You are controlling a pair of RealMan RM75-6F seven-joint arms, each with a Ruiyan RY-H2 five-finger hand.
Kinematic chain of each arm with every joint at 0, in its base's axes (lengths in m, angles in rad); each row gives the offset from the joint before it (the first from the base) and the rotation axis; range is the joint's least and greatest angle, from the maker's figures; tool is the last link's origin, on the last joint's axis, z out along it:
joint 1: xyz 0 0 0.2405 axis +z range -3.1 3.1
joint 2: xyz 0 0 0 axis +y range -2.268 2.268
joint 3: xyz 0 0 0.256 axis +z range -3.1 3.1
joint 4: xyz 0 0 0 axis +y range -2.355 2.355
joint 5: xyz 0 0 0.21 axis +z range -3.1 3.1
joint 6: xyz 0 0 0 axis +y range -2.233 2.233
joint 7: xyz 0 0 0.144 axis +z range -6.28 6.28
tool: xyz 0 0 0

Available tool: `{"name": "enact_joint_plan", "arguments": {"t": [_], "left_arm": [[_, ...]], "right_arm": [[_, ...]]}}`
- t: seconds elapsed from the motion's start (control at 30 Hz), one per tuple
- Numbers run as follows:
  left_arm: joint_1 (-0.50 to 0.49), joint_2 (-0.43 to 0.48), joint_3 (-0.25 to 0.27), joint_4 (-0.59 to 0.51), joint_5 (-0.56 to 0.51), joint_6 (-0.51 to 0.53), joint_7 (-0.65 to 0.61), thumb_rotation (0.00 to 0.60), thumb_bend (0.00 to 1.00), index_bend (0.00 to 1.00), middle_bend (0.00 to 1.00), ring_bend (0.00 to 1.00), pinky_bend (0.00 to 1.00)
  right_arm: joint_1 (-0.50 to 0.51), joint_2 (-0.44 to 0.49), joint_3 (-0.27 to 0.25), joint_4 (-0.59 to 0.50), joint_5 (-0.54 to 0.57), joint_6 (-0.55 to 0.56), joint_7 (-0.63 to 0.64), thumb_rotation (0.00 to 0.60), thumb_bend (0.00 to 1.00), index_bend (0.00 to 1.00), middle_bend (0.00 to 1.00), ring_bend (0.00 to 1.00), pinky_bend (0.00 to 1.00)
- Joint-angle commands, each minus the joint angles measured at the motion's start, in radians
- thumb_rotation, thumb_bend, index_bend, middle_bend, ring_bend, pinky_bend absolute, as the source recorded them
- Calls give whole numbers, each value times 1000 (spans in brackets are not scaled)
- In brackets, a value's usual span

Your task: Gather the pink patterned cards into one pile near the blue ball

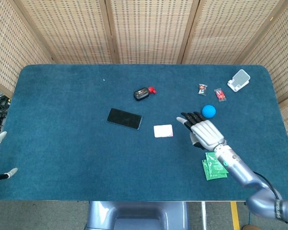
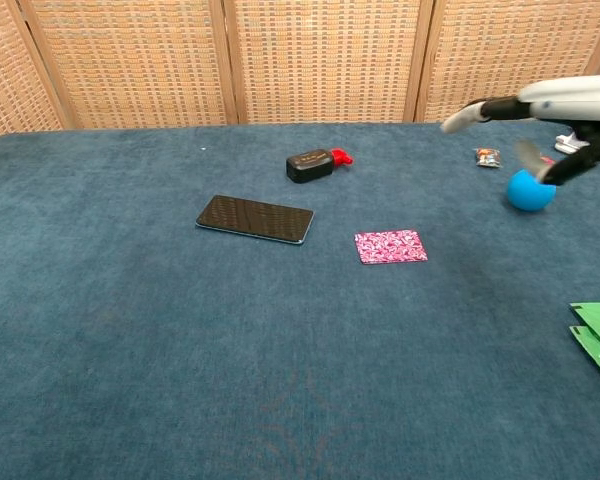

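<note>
One pink patterned card (image 1: 163,131) lies flat near the table's middle, and its pattern is plain on the card (image 2: 391,246) in the chest view. The blue ball (image 1: 209,111) sits to its right and a little further back; the chest view shows the ball (image 2: 531,190) partly behind blurred fingers. My right hand (image 1: 201,132) hovers between the card and the ball, fingers spread, holding nothing. In the chest view the right hand (image 2: 555,105) reaches in from the upper right. Only the fingertips of my left hand (image 1: 0,155) show at the table's left edge, apart and empty.
A black phone (image 1: 124,118) lies left of the card. A black and red gadget (image 1: 144,93) sits behind it. Two small wrappers (image 1: 202,89) and a white stand (image 1: 238,80) are at the back right. Green packets (image 1: 215,166) lie under my right forearm.
</note>
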Motion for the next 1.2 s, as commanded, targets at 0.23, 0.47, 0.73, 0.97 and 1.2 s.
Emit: {"name": "enact_joint_plan", "arguments": {"t": [0.23,0.47,0.73,0.97,1.2], "left_arm": [[-16,-3,-11,9,-34,-31,6,600,0,0,0,0,0],[-25,-6,-15,13,-52,-49,14,600,0,0,0,0,0],[-32,-10,-13,11,-56,-59,28,600,0,0,0,0,0],[-35,-11,-12,10,-58,-63,31,600,0,0,0,0,0],[-36,-11,-10,5,-55,-61,35,600,0,0,0,0,0]], "right_arm": [[170,-206,-7,127,282,-136,-184,600,1000,63,16,0,0],[229,-299,-60,196,405,-125,-285,600,1000,103,96,27,77],[258,-333,-98,238,471,-118,-320,600,1000,123,116,47,96],[273,-328,-128,248,520,-127,-335,600,1000,137,130,61,100],[285,-325,-174,240,533,-129,-362,600,1000,138,131,62,104]]}}
